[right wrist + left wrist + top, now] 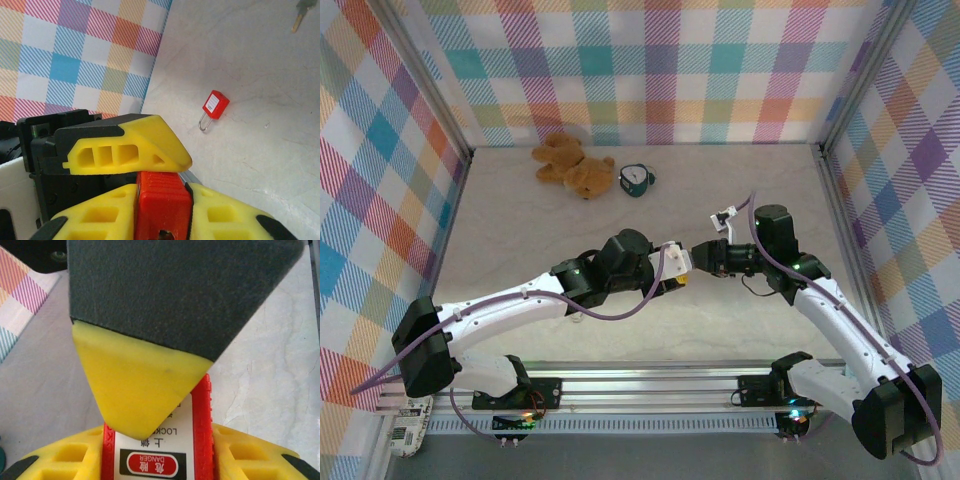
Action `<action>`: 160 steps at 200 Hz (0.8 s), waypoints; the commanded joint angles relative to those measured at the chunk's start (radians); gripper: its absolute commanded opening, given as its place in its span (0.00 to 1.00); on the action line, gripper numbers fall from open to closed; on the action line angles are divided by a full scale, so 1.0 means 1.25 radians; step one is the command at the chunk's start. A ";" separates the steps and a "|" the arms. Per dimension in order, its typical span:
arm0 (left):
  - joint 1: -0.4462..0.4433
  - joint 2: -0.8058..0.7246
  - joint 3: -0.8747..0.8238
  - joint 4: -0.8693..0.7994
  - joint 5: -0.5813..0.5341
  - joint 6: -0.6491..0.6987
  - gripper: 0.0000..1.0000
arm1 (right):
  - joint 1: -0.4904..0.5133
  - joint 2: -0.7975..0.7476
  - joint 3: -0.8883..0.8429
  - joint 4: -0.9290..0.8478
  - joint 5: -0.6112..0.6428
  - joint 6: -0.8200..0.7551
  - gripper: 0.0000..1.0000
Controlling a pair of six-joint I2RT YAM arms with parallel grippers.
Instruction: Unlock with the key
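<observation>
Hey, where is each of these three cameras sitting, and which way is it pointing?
Top external: above and behind the bases, looking down over the table; both arms show, left end effector tip-to-tip with right end effector.
Left wrist: on the left arm, facing along its fingers at the held red padlock between them.
Right wrist: on the right arm, facing past its fingers across the table toward a loose red padlock.
Shared: both wrist views show the held red padlock, with the other arm's finger above it.

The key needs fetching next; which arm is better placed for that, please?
Left, probably: left claw and right claw both clamp the red padlock, but what looks like the key lies on the left arm's side.
</observation>
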 commanded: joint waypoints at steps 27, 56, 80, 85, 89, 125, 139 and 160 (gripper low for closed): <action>0.007 -0.025 0.006 0.007 0.000 -0.026 0.52 | 0.004 -0.023 -0.018 0.015 0.060 0.004 0.17; 0.007 -0.079 -0.021 -0.027 -0.015 -0.043 0.68 | 0.003 -0.023 -0.052 0.048 0.111 0.034 0.16; 0.007 -0.160 -0.049 -0.063 -0.046 -0.054 0.74 | 0.004 -0.016 -0.075 0.077 0.150 0.052 0.15; 0.007 -0.181 -0.057 -0.068 -0.058 -0.054 0.75 | 0.004 -0.013 -0.077 0.081 0.158 0.054 0.15; 0.008 -0.195 -0.061 -0.071 -0.067 -0.054 0.75 | 0.003 -0.008 -0.081 0.088 0.162 0.056 0.15; 0.009 -0.295 -0.116 -0.078 -0.153 -0.066 0.78 | 0.005 0.067 -0.130 0.197 0.189 0.103 0.15; 0.011 -0.313 -0.139 -0.067 -0.169 -0.084 0.78 | 0.005 0.108 -0.143 0.254 0.192 0.122 0.15; 0.011 -0.336 -0.182 -0.024 -0.201 -0.118 0.78 | 0.005 0.180 -0.128 0.310 0.208 0.120 0.15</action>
